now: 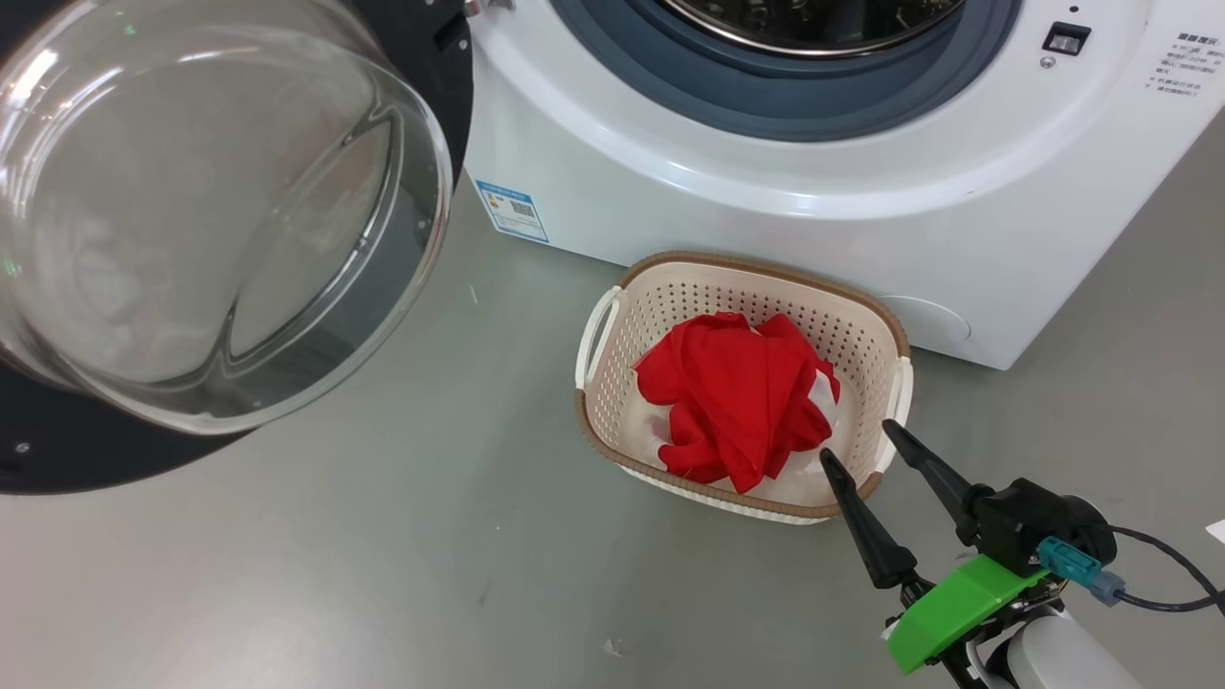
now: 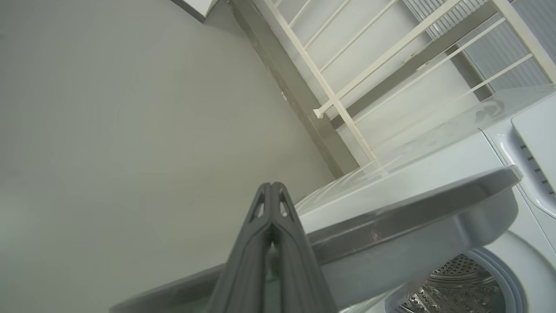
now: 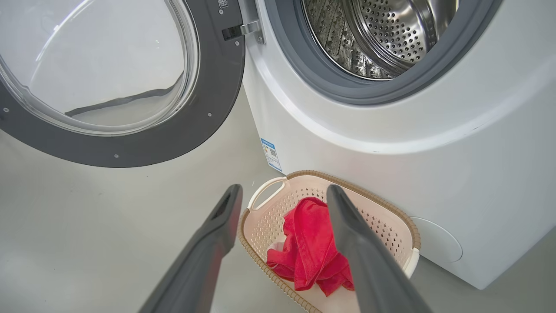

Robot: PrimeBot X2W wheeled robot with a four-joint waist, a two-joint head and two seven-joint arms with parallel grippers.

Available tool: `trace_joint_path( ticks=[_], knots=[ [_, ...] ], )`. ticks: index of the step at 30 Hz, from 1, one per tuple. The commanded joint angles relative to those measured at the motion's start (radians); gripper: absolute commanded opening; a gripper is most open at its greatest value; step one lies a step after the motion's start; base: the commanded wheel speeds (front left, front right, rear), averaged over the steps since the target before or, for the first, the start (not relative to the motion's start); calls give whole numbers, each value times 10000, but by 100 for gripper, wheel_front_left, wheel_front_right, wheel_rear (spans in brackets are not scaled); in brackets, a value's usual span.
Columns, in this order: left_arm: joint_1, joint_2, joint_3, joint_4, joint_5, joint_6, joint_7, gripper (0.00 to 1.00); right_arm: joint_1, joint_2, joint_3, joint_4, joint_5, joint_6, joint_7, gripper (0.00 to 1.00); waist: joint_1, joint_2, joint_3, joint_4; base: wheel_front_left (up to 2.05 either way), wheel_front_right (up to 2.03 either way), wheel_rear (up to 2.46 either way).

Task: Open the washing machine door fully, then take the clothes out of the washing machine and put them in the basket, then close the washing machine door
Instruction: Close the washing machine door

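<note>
The washing machine (image 1: 766, 163) (image 3: 391, 143) stands with its round door (image 1: 220, 220) (image 3: 126, 82) swung wide open to the left, glass bowl facing me. The steel drum (image 3: 382, 34) shows no clothes inside. Red clothes with white patches (image 1: 737, 402) (image 3: 310, 252) lie bunched in the cream basket (image 1: 622, 325) (image 3: 391, 230) on the floor before the machine. My right gripper (image 1: 857, 440) (image 3: 282, 193) is open, fingertips just above the basket's near right rim, nothing between them. My left gripper (image 2: 271, 187) is shut and empty, pointing past the door's edge (image 2: 412, 208) toward the wall.
Grey floor (image 1: 383, 555) lies open to the left of and in front of the basket. A blue label (image 1: 513, 211) sits on the machine's lower front. A cream metal rack (image 2: 369, 65) stands against the wall beside the machine.
</note>
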Motion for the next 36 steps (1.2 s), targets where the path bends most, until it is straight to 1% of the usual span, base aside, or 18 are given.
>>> trace_joint_path(
  ticks=[1,9,13,17,25,26,31,36],
  knots=[
    [-160,897,207,-110,-132,-65,169,0,-218,-35,157,-217,-69,48,-65,100,0,0,27,-23,0,0,0],
    [165,865,108,-14,-630,-65,1497,0,-217,3,125,-202,-94,48,-65,100,0,0,-32,-53,0,0,0],
    [441,814,-3,-349,-853,-65,2216,0,-182,25,78,-191,-89,48,-65,100,0,0,-150,-24,0,0,0],
    [834,755,-114,-836,-985,-65,2613,0,-88,58,28,-184,-66,48,-65,100,0,0,-340,30,0,0,0],
    [1795,578,-274,-2160,-1325,-65,3212,0,142,180,-21,-191,10,48,-65,100,0,0,-828,24,0,0,0],
    [2079,563,-266,-2576,-1431,-65,3325,0,209,196,-43,-204,32,48,-65,100,0,0,-955,10,0,0,0],
    [2800,575,-203,-3629,-1663,-65,3534,0,415,216,-94,-251,99,48,-65,100,0,0,-1241,-27,0,0,0],
    [3634,448,-199,-4873,-1854,-65,3698,0,585,249,-219,-307,113,48,-65,100,0,0,-1429,-67,0,0,0]
  ],
)
